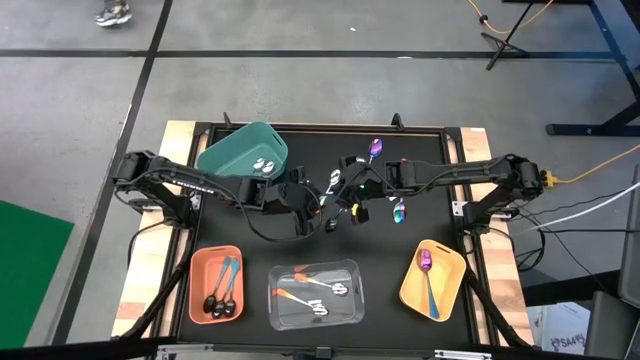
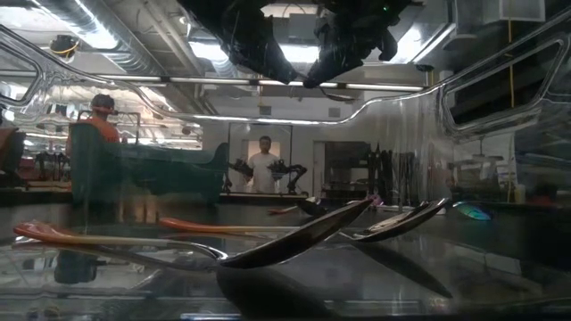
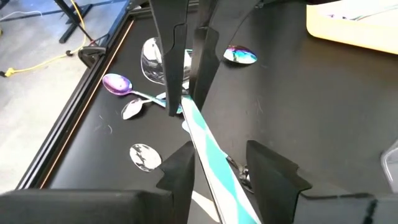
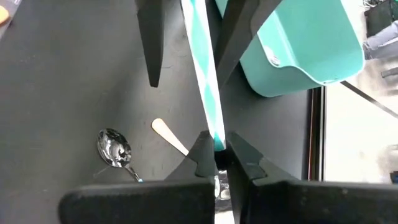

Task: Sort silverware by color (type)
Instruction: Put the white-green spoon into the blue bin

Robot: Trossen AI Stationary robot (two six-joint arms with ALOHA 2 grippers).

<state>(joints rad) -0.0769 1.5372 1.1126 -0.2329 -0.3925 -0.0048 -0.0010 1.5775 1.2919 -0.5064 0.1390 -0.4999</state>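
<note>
From above, the black tabletop (image 1: pixel 420 200) carries four bins. The teal bin (image 1: pixel 243 151) at the far left holds what look like two small pale spoons, hard to make out. Along the near edge, the salmon bin (image 1: pixel 216 284) holds dark-bowled spoons with teal handles, the clear bin (image 1: pixel 316 293) holds silver spoons with orange handles, and the yellow bin (image 1: pixel 432 280) holds one purple-bowled spoon with a teal handle. Both grippers meet over the tabletop's middle, the left gripper (image 1: pixel 322 215) just beside the right gripper (image 1: pixel 352 198). Loose spoons lie around them, among them a purple-bowled spoon (image 1: pixel 376 148) toward the far edge.

At tabletop height, spoons in the clear bin fill the foreground, and two people stand in the room behind.

From the left wrist, a teal-and-white striped handle (image 3: pixel 208 152) runs between the left gripper's (image 3: pixel 231 167) spread fingers, not visibly touching them; its far end is pinched by the right gripper (image 3: pixel 185 93).

From the right wrist, the right gripper (image 4: pixel 216 154) is clenched on that striped handle (image 4: pixel 204 62), which passes up between the left gripper's parted fingers. A silver spoon (image 4: pixel 114 149) lies on the tabletop, with the teal bin (image 4: pixel 298 43) beyond.
</note>
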